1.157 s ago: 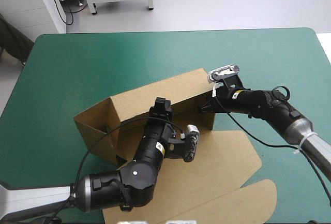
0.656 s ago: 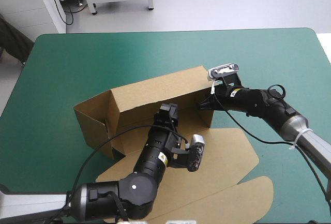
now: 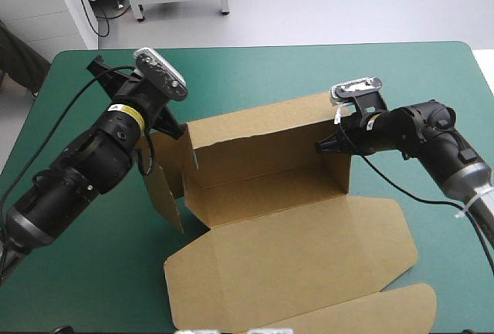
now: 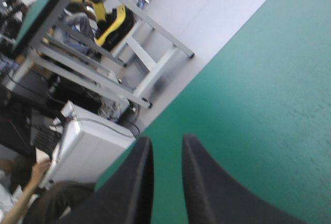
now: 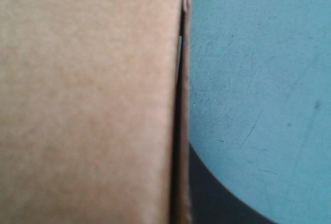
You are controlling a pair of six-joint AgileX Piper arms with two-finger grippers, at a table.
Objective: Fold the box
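The brown box (image 3: pixel 262 156) stands mid-table with its long back wall raised and its lid (image 3: pixel 293 257) lying flat toward the front. Its left end flap (image 3: pixel 164 187) hangs open. My right gripper (image 3: pixel 323 146) is shut on the box's right end wall. In the right wrist view that board (image 5: pixel 88 100) runs edge-on between the fingers, and one black finger (image 5: pixel 222 203) shows beside it. My left gripper (image 3: pixel 102 67) is raised beyond the box's left end and points at the table's far edge. Its fingers (image 4: pixel 139 182) stand a narrow gap apart, holding nothing.
The lid's rounded front flap (image 3: pixel 378 315) reaches the table's front edge. The teal-green cover (image 3: pixel 255 79) stretches behind the box to the far edge. The right arm crosses the table's right side (image 3: pixel 455 172).
The left arm has come out of the box, swung to its left end and risen. The box has shifted to the right with the right gripper.
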